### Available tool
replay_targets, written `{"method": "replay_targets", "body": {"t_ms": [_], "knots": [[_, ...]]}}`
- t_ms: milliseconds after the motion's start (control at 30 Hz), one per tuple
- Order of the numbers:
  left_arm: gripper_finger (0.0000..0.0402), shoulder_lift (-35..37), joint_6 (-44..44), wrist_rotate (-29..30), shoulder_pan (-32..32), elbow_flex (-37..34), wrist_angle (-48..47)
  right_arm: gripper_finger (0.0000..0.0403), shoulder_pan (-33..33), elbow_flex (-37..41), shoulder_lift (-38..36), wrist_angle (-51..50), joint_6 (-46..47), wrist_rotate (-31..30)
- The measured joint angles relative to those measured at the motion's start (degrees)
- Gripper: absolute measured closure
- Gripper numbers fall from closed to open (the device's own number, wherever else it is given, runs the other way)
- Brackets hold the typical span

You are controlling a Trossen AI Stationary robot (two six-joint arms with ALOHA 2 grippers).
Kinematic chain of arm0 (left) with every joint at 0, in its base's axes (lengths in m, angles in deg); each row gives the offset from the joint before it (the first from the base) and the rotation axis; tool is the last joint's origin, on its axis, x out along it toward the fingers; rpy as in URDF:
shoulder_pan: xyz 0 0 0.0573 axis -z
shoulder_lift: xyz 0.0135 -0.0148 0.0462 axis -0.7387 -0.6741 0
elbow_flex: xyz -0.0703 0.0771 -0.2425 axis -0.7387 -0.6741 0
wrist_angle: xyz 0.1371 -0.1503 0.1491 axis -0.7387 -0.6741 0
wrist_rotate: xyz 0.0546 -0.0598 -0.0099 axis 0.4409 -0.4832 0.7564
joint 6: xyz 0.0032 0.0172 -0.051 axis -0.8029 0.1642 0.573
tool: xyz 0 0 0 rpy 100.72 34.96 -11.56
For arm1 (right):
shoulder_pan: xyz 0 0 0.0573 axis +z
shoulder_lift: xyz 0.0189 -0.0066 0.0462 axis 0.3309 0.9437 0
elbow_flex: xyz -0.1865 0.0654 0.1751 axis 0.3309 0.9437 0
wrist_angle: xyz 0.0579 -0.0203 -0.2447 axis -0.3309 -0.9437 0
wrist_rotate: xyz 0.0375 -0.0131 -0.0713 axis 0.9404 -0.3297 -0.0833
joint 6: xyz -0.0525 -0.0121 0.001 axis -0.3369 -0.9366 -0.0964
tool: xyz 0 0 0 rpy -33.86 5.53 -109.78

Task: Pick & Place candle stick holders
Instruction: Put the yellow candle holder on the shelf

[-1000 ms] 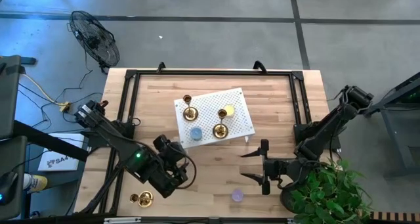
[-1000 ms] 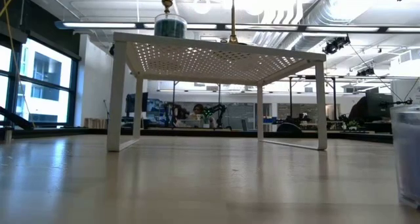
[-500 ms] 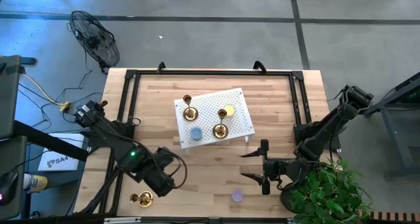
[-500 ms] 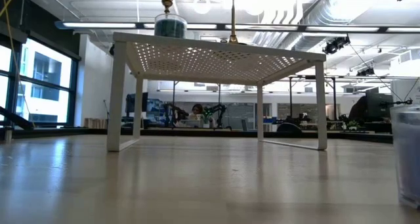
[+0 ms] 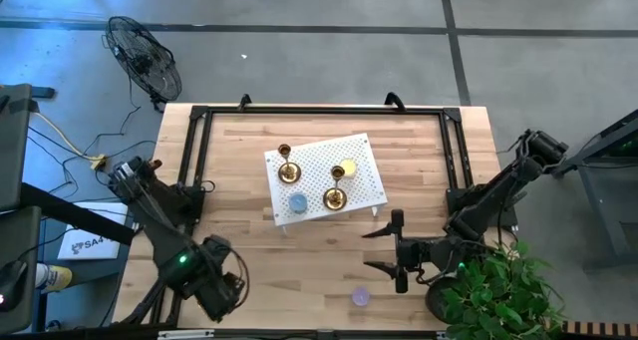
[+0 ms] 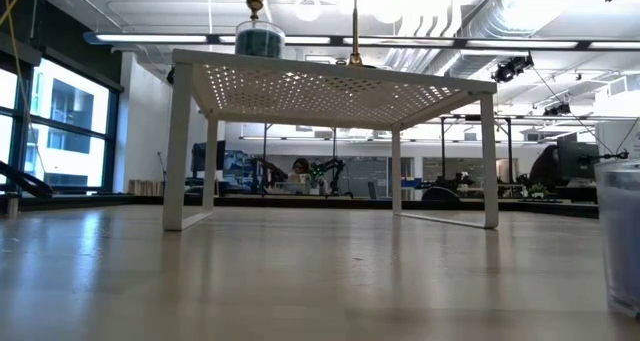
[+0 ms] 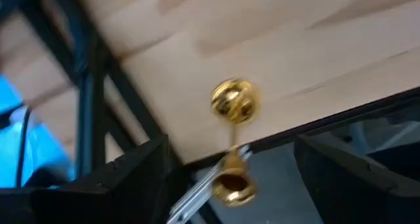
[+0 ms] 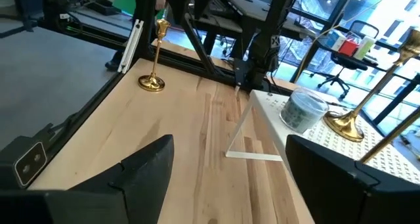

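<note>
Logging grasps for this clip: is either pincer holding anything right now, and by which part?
Nothing is held. The left pincer is open above the brass candlestick; the right pincer is open and empty.

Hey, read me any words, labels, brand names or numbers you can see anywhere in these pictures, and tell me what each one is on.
"SA...": dark letters on a white sheet on the floor left of the table; a dark bar crosses the sheet, and the smaller print is too small to read.
Nothing else can be read: the candlesticks, the white perforated stand and the arms show no legible text.
</note>
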Motion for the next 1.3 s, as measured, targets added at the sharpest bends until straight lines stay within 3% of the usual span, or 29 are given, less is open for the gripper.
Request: {"method": "replay_targets", "body": {"t_ms": [267,467,1067,1300], "knots": [[0.0083,0.00,8.27,-2.57,4.76,-4.16,3.43,0.0114,-1.60,0.00,0.02,0.02,-0.01,1.33],[0.0083,-0.02,7.96,-2.54,4.97,-6.64,8.95,0.0114,-2.25,0.00,0.04,0.04,0.48,2.76],[0.0083,-0.81,9.87,-4.20,5.00,-6.64,13.10,0.0114,-2.24,0.00,0.04,0.02,0.96,2.80],[0.0082,-2.93,9.41,-10.18,5.02,-6.68,13.08,0.0114,-2.24,0.00,0.04,0.02,0.96,2.82]]}}
